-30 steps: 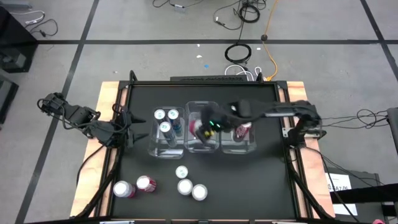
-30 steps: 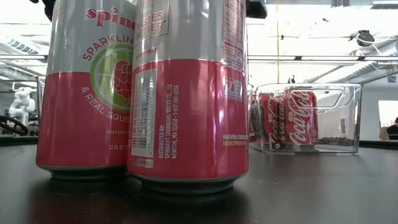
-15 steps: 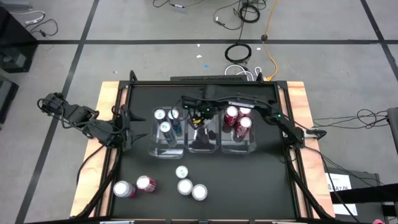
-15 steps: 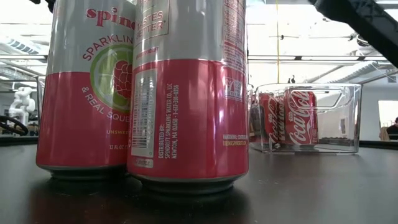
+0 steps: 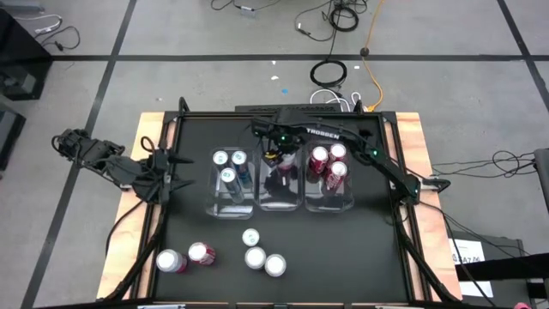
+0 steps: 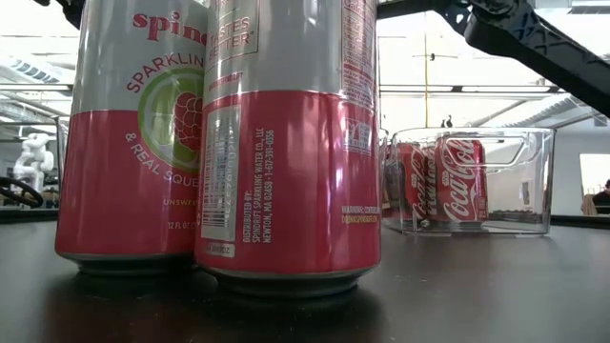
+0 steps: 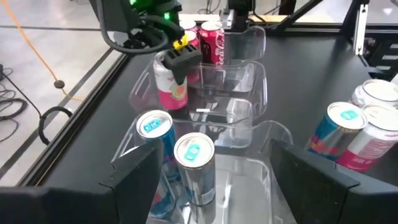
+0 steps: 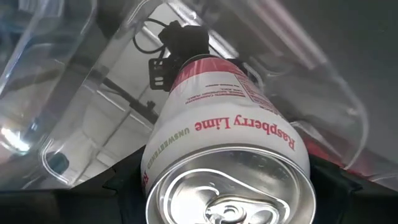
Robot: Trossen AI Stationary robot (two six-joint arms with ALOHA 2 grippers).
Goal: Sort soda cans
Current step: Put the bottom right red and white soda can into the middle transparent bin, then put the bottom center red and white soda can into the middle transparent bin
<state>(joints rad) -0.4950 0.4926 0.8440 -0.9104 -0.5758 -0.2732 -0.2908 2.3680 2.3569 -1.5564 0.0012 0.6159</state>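
My right gripper [image 5: 276, 163] hangs over the middle clear bin [image 5: 280, 199], shut on a pink-and-white soda can [image 7: 169, 84]. Three teal-blue cans [image 5: 227, 176] stand in the left bin. Three red cans [image 5: 334, 170] stand in the right bin [image 6: 472, 181]. Several more cans, pink [image 5: 200, 252] and teal-blue [image 5: 250, 237], stand upright on the near part of the table. Two of the pink ones fill the low view [image 6: 286, 143]. My left gripper [image 5: 176, 163] waits open at the table's left edge, facing the bins. My right gripper pinches the pink can's upper side wall [image 8: 155, 163], just under the silver top, between its two fingers [image 7: 183, 57]. The fingers come from above and point down. The can hangs upright with its lower part inside the middle bin. Whether it touches the bin's floor cannot be told.
The three clear bins stand side by side across the table's middle. The table has a raised black frame [image 5: 176, 120] and wooden side strips. My right arm [image 6: 534, 38] reaches over the right bin.
My right arm has stretched out from the table's right side over the middle bin. Its gripper has tipped to point straight down and has sunk, so the pink can has gone down into the bin.
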